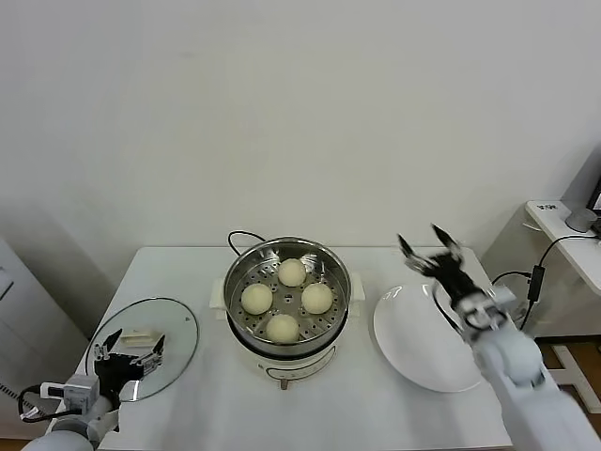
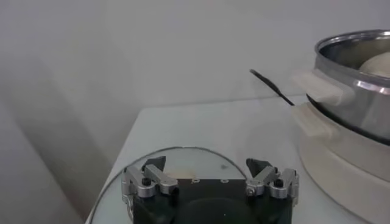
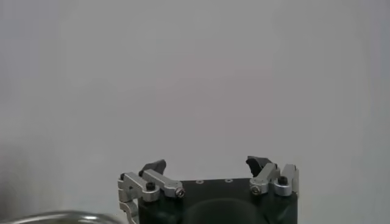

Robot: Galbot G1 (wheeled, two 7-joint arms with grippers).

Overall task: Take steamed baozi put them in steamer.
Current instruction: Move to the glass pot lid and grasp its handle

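- Head view: all four steamed baozi point(image 1: 292, 272) point(image 1: 256, 299) point(image 1: 316, 298) point(image 1: 282, 328) sit on the perforated tray inside the steamer point(image 1: 287, 296), which stands mid-desk point(image 1: 197, 395). The white plate point(image 1: 418, 349) to its right is bare, so the loading looks complete. The right gripper point(image 1: 430, 252) hangs raised above the plate's far edge, jaws spread wide and holding nothing. The left gripper point(image 1: 130, 349) hovers well above the glass lid point(image 1: 141, 349), jaws open and empty.
- Left wrist view: the left gripper point(image 2: 210, 173) shows its jaws apart well above the lid's point(image 2: 183, 159) glass; the steamer point(image 2: 353, 79) stands near, with its cord point(image 2: 272, 86) behind.
- Right wrist view: the right gripper point(image 3: 207, 170) faces a blank wall, jaws parted, nothing between them.
- Risk: a sideways swing by the right arm could clip the steamer's rim or handle; a careless descent by the left could skid the lid off the desk edge.
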